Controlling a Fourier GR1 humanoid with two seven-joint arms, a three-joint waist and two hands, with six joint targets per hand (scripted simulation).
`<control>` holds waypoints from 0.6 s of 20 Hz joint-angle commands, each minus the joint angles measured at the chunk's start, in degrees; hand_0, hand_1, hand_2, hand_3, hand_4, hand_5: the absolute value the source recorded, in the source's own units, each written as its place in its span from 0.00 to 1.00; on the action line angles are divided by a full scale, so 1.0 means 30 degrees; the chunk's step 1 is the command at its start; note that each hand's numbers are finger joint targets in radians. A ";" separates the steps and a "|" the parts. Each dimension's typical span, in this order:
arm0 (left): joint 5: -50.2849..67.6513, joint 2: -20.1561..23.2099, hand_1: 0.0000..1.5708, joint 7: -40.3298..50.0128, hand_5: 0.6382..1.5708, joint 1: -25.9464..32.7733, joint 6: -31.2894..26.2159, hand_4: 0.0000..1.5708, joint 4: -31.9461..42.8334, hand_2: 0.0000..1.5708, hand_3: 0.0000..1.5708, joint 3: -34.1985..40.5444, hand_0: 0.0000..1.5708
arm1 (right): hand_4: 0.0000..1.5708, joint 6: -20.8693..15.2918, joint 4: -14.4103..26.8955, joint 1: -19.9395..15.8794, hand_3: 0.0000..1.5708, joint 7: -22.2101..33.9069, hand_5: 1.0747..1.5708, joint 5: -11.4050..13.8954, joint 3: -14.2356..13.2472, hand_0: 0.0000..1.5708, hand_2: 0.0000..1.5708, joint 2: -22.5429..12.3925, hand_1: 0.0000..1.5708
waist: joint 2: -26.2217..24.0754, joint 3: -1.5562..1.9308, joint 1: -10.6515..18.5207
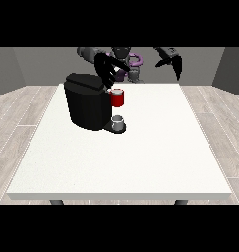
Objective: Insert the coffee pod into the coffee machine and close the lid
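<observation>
One coffee machine (86, 101), one red thing at the machine (117, 98), one grey thing (118, 122), two hands.
My hand at the view's left (107, 69) hovers over the machine with fingers spread, grasping nothing; my hand at the view's right (172, 60) hangs released, fingers pointing down.

Light even, diffuse; we find no single source. White table (140, 162) bright, no glare. Coffee machine (86, 103) near-black, surface detail lost; we see no shadow at its base. Back walls dim grey. We note no edge distortion.
</observation>
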 commanded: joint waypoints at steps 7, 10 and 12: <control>-0.0082 -0.0268 0.00 -0.0403 1.00 -0.1044 -0.0494 0.27 0.0296 0.00 0.00 -0.0727 0.00 | 0.00 0.0048 -0.2871 -0.2705 0.00 0.0095 1.00 0.0335 0.0985 0.00 0.00 0.0361 0.00 | 0.1378 -0.0510 0.3305; 0.0777 -0.0165 0.00 0.0288 1.00 -0.2196 -0.0779 0.23 0.0231 0.00 0.00 -0.0163 0.00 | 0.00 0.0301 -0.2566 -0.3678 0.00 -0.0287 1.00 0.0833 0.1517 0.00 0.00 0.0268 0.00 | 0.1670 -0.0519 0.3464; 0.0480 -0.0266 0.00 0.0057 1.00 -0.2792 -0.0689 0.16 -0.0042 0.00 0.00 -0.0551 0.00 | 0.00 0.0324 -0.1794 -0.4815 0.00 -0.1452 1.00 0.0880 0.1177 0.00 0.00 -0.0031 0.00 | 0.3232 -0.0514 0.3812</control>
